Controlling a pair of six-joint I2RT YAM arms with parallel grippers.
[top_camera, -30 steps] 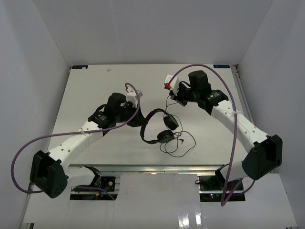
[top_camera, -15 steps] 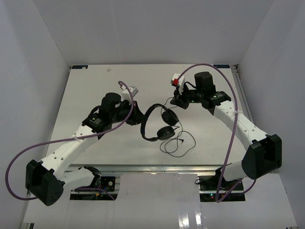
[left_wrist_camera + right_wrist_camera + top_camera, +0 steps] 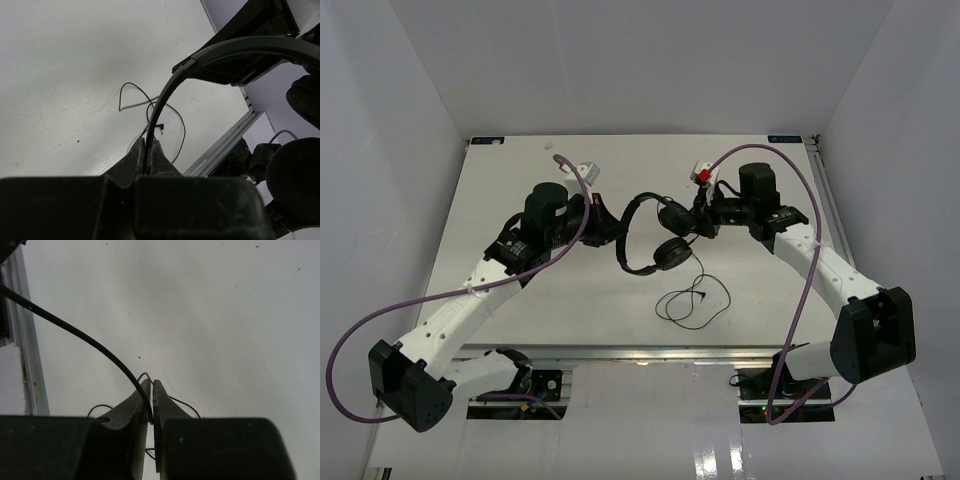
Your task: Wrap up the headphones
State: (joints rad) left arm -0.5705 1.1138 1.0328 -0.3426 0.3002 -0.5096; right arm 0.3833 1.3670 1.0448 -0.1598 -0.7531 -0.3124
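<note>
over the table (image 3: 495, 180), headphones (image 3: 670, 253) shifted farther back

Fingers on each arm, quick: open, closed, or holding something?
Left gripper: closed on the headphones by the headband.
Right gripper: closed on the thin cord.

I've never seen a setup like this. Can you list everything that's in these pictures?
headphones: one, black, mid-table
cord: one, thin black, loose loop on the table
table: one, white
walls: three, white, around the table
purple cables: two, one along each arm
arms: two, white and black, bolted at near edge
left gripper: one, black, shut on the headphones
right gripper: one, black, shut on the cord
</note>
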